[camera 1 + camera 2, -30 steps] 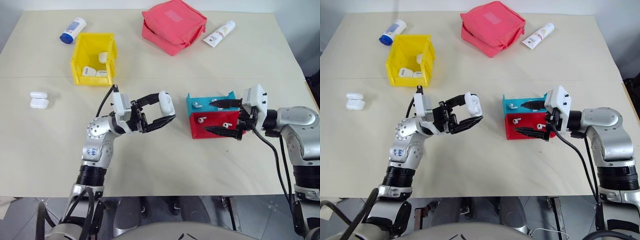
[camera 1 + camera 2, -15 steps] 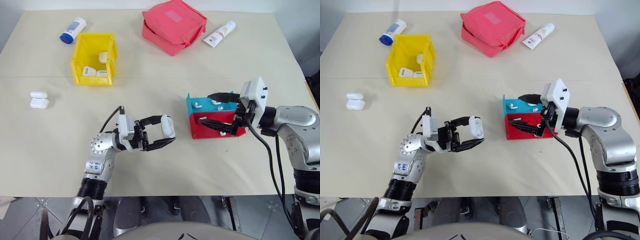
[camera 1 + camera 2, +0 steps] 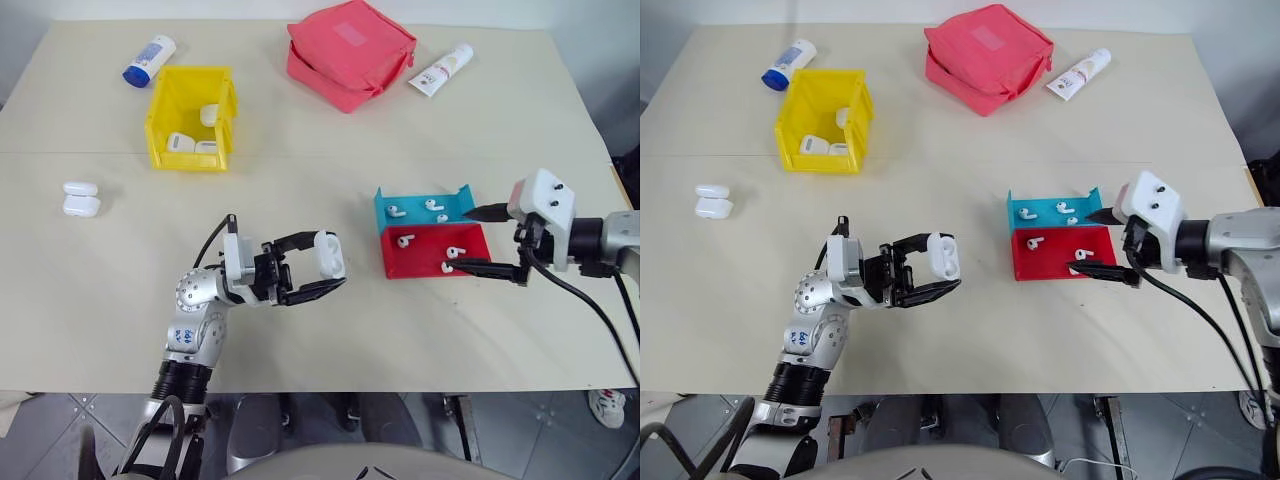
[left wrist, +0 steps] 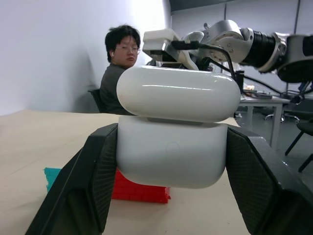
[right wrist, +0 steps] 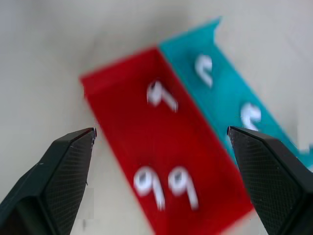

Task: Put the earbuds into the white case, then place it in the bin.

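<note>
So the small glossy white earbud case (image 3: 329, 255) is pinched between the black fingers of the left end effector (image 3: 318, 268), held up off the beige bench (image 3: 300, 340), its lid open. It's well left of the red plastic tray (image 3: 430, 258), where tiny white earbuds (image 3: 405, 240) lie. The right end effector (image 3: 478, 240) hovers at that tray's right end, fingers spread wide. The bright yellow plastic bin (image 3: 162, 110) sits far up-left of the tray.

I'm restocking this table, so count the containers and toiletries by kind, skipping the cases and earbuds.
Yellow bin: 1
Small trays, red tray and teal tray: 2
Fabric pouch: 1
Toiletries, bottle and tube: 2
Total: 6
</note>
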Motion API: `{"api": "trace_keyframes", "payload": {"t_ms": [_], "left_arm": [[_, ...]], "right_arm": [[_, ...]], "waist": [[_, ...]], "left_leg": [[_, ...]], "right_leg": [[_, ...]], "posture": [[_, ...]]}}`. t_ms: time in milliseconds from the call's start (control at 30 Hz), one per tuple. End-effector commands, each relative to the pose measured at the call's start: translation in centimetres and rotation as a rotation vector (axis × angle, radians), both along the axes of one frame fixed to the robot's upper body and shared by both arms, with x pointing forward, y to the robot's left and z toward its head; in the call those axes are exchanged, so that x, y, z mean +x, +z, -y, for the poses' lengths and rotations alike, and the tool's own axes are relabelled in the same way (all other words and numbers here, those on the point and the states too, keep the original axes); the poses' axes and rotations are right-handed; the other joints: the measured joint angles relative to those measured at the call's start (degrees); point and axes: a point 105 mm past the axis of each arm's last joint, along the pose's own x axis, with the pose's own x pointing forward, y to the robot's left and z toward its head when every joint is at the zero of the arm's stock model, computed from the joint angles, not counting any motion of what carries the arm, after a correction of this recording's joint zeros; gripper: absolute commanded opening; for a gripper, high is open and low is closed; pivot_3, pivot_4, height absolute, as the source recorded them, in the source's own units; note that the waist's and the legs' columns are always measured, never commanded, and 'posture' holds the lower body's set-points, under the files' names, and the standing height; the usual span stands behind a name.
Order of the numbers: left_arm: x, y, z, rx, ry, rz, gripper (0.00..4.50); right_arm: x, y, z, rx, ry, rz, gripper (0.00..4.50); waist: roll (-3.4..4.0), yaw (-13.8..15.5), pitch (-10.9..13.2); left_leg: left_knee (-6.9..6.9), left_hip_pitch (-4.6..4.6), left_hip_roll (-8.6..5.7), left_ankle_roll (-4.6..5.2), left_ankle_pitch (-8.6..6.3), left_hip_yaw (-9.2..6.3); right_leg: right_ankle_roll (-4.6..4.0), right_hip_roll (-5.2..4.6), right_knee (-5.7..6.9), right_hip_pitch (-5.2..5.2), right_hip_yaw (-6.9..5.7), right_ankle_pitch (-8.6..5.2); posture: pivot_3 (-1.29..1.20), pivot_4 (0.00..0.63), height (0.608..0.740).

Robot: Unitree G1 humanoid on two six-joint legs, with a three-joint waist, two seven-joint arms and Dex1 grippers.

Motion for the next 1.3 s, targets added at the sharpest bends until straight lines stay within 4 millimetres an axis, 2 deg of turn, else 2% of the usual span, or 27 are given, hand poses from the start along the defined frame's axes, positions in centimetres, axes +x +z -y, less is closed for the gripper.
{"api": "trace_keyframes", "payload": {"t_ms": [33, 133, 267, 400, 533, 633, 1033, 1300], "left_arm": [[-0.6, 0.6, 0.5, -0.03, -0.045, 0.02, 2.88], [-0.4, 0.6, 0.6, -0.029, -0.044, 0.021, 2.88], [-0.4, 0.6, 0.7, -0.033, -0.041, 0.021, 2.88], [-0.4, 0.6, 0.7, -0.034, -0.037, 0.019, 2.88], [-0.5, 0.6, 0.7, -0.035, -0.033, 0.018, 2.88], [-0.6, 0.6, 0.7, -0.035, -0.027, 0.016, 2.88], [-1.0, 0.7, 0.4, -0.045, 0.016, 0.012, 2.88], [-1.3, 0.6, 0.3, -0.045, 0.028, 0.013, 2.88]], "right_arm": [[-0.7, 0.8, 0.9, -0.072, 0.009, 0.037, 4.5], [-1.0, 0.6, 1.0, -0.088, 0.018, 0.033, 4.5], [-1.2, 0.7, 1.0, -0.104, 0.021, 0.035, 3.7], [-1.3, 0.2, 1.5, -0.202, 0.012, -0.003, 3.7], [-1.3, 0.3, 1.0, -0.189, 0.036, 0.0, 3.7], [-1.1, 0.3, 0.7, -0.198, 0.043, 0.0, 2.92], [0.1, 0.5, -1.2, -0.22, 0.104, -0.012, 2.92], [1.3, 0.2, -1.7, -0.31, 0.138, -0.036, 2.92]], "waist": [[0.01, -0.05, -0.01], [0.02, -0.12, -0.01], [0.03, -0.17, -0.02], [0.07, -0.04, -0.02], [0.07, -0.05, -0.02], [0.08, -0.11, -0.02], [0.13, -0.13, -0.04], [0.15, -0.25, -0.04]], "left_leg": [[0.0, -0.01, 0.0, 0.0, 0.0, -0.04], [0.0, 0.0, 0.0, 0.0, 0.0, -0.07], [-0.01, 0.0, 0.01, -0.01, 0.01, -0.1], [0.01, -0.01, -0.01, -0.01, 0.01, -0.12], [0.02, 0.0, -0.01, -0.01, 0.01, -0.19], [0.02, 0.0, -0.01, -0.01, 0.01, -0.2], [0.01, -0.01, 0.01, -0.01, 0.01, -0.22], [0.0, -0.01, 0.0, -0.01, 0.01, -0.21]], "right_leg": [[0.0, 0.0, -0.02, 0.02, -0.03, 0.0], [0.0, 0.0, -0.02, 0.05, -0.06, 0.0], [0.0, 0.02, -0.02, 0.05, -0.09, 0.0], [0.0, -0.02, -0.03, 0.06, -0.1, 0.0], [0.0, -0.03, -0.09, 0.14, -0.16, 0.0], [0.0, -0.03, -0.08, 0.13, -0.17, 0.0], [0.0, -0.04, -0.09, 0.12, -0.19, 0.0], [0.0, -0.05, -0.09, 0.11, -0.2, 0.0]], "posture": [[0.0, 0.15, 0.74], [0.0, 0.15, 0.74], [0.0, 0.15, 0.74], [0.0, 0.15, 0.74], [0.0, 0.15, 0.74], [0.0, 0.15, 0.74], [0.0, 0.15, 0.74], [0.0, 0.15, 0.74]]}}
